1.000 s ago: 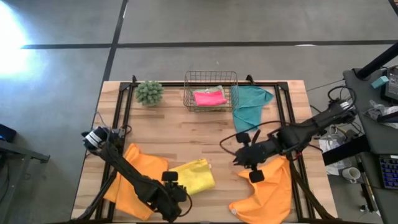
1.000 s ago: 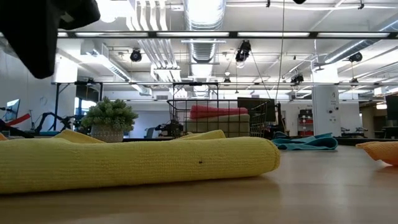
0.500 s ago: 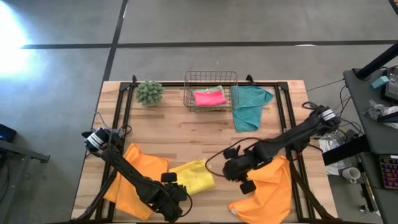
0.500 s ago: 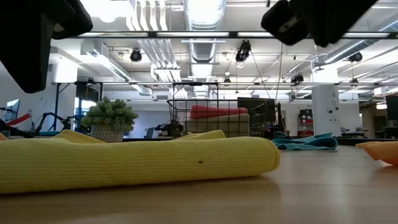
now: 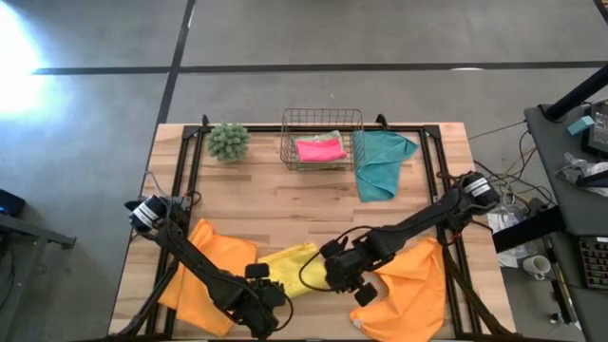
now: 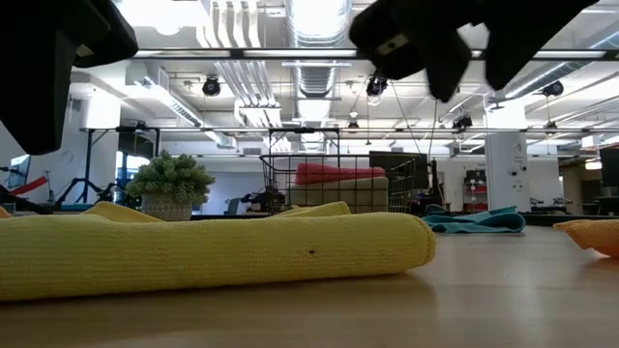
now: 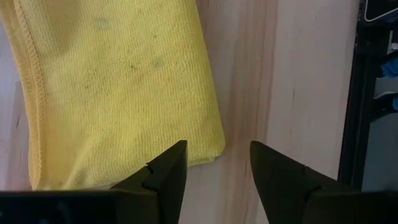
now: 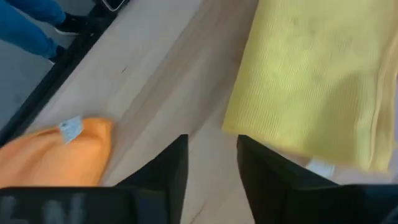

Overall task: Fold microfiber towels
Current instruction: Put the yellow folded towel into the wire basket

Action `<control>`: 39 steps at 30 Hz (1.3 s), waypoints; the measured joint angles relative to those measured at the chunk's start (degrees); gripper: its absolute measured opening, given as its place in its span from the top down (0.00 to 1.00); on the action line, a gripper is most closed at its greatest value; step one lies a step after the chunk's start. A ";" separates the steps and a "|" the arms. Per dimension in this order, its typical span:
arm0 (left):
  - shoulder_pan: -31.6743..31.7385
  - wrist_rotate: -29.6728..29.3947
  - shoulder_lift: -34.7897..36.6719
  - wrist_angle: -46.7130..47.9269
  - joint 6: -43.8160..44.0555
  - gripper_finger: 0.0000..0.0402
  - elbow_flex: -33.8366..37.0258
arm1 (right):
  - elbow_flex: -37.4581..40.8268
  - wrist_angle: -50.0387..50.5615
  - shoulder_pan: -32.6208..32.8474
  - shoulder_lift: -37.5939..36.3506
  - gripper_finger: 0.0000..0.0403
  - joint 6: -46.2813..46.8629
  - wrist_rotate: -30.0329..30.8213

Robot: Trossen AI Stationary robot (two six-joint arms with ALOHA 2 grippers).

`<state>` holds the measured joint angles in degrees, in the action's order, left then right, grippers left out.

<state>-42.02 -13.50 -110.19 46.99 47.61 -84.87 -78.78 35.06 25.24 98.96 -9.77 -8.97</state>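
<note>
A folded yellow microfiber towel (image 5: 293, 269) lies flat on the wooden table near its front edge, and it fills the low view (image 6: 213, 253). My left gripper (image 7: 216, 155) hovers open above the towel's near corner (image 7: 211, 146) without touching it. My right gripper (image 8: 211, 146) is open and hangs over the bare wood just right of the yellow towel (image 8: 311, 81), above the table (image 6: 464, 48). An orange towel (image 5: 214, 271) lies spread at the left. A second, crumpled orange towel (image 5: 410, 290) with a white tag (image 8: 71, 129) lies at the right.
A wire basket (image 5: 321, 138) at the far edge holds a folded pink towel (image 5: 320, 149). A teal towel (image 5: 383, 163) lies crumpled right of the basket. A fuzzy green plant ball (image 5: 228, 141) sits at the far left. Bare wood (image 5: 285, 204) spans the table's middle.
My right gripper has swung from over the right orange towel toward the table's left and near edge, sinking toward the yellow towel's right end. Its wrist has rolled and its fingers have opened. The towels have not moved.
</note>
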 joint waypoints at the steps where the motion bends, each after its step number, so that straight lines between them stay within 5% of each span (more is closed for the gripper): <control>1: 0.00 -0.11 0.00 0.01 -0.06 0.60 0.08 | 0.00 -1.24 -0.01 0.55 0.65 -1.08 0.02; 12: -0.04 -0.12 -3.20 -3.02 -2.70 0.60 0.20 | -0.05 -7.12 -0.01 5.37 0.51 -5.72 2.00; 31: 0.18 -1.02 -9.29 -0.32 3.69 0.61 -0.34 | -0.20 -10.56 -1.23 10.68 0.51 -4.42 7.40; 39: 1.03 -0.97 -9.35 0.54 4.54 0.82 -0.25 | -0.35 -11.31 -1.15 10.22 0.51 -0.68 4.26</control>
<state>-40.99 -14.47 -119.55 47.53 52.15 -85.12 -79.13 23.75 24.10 109.19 -10.45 -4.71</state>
